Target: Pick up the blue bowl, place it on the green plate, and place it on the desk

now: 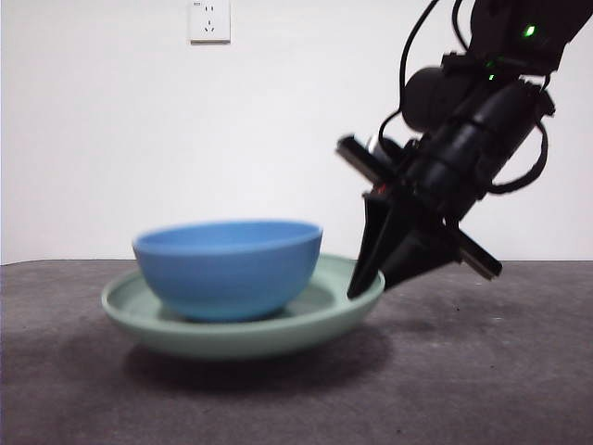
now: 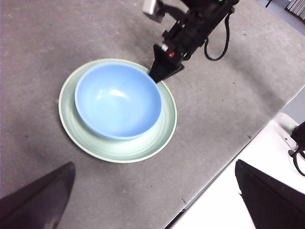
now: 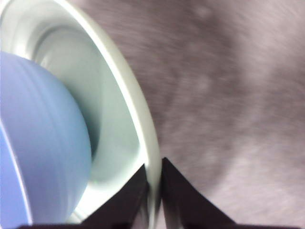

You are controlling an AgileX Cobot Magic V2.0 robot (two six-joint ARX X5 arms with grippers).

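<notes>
Foreground, desk (image 1: 482, 389): the dark speckled top is seen across the whole lower frame of the front view.
Left gripper (image 2: 152, 200): its jaws are shown spread wide at the lower corners of the left wrist view, nothing held, well apart from the dishes.
Green plate (image 1: 167, 334): it is pictured left of centre, held just above the desk by the right gripper, its shadow beneath it.
Blue bowl (image 1: 228, 269): it is seen upright inside the plate, so that step is judged done.
Right gripper (image 1: 375, 278): it is pictured at centre right, angled down from the upper right corner; in the right wrist view the jaws are clenched on the plate's rim, one inside and one outside.
Key relation: bowl and plate centre lie left of the right gripper; the rim runs between its jaws, and this arm is by far the nearer.
Background: a wall socket (image 1: 209, 20) is seen at upper left.
</notes>
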